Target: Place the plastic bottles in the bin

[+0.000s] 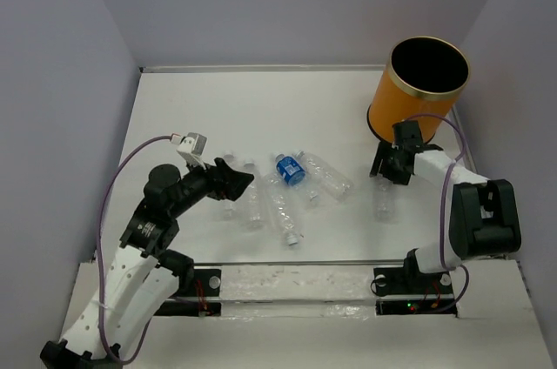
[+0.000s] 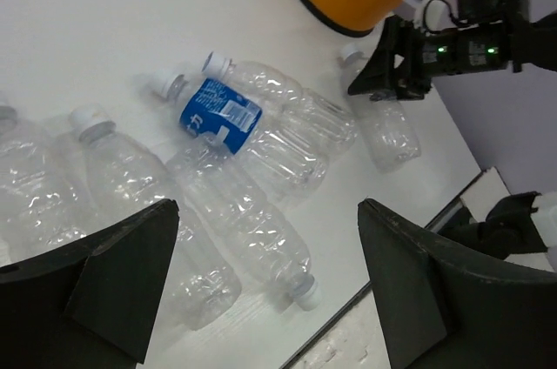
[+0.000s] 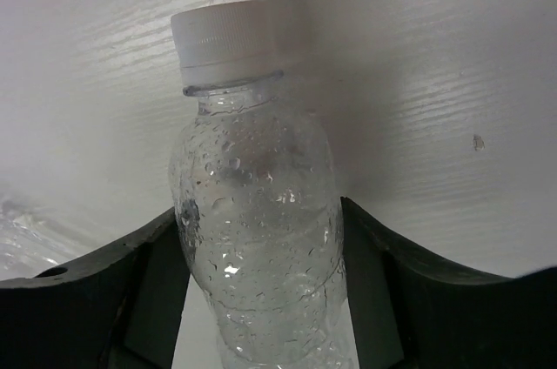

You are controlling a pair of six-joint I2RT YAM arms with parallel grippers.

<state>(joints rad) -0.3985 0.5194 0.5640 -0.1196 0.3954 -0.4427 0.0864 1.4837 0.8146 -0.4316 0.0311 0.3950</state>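
1. The right pincer [image 1: 392,173] straddles a clear plastic bottle [image 3: 248,143] that lies on the white desk [image 1: 261,108]. Its fingers [image 3: 148,282] sit against or just beside the bottle's shoulder on both sides. I cannot tell whether they are clenched on it or only flanking it.
2. The bottle's white cap [image 3: 231,38] points away from the wrist, and the bottle lies apart from the other bottles, just in front of the orange bin [image 1: 400,103].
3. The step in hand looks like securing this bottle. Close gently, because the thin crinkly wall will probably buckle and could squirt out of a hard pinch. The firmer shoulder below the cap is a sound place to hold.
4. Lift straight up before swinging. The bin is taller than the bottle and very near, so its pale rim [image 1: 387,64] must be cleared first.
5. Let go only when the bottle hangs over the black opening. A long bottle held near 1 end may tip and catch the rim.
6. The remaining bottles, among them the blue-label bottle [image 2: 222,117], lie bunched to the left and overlap, well apart from the bin.
7. The left pincer [image 2: 268,208] hovers over that bunch, spread wide and holding nothing. Keeping it there leaves the right arm's path free.
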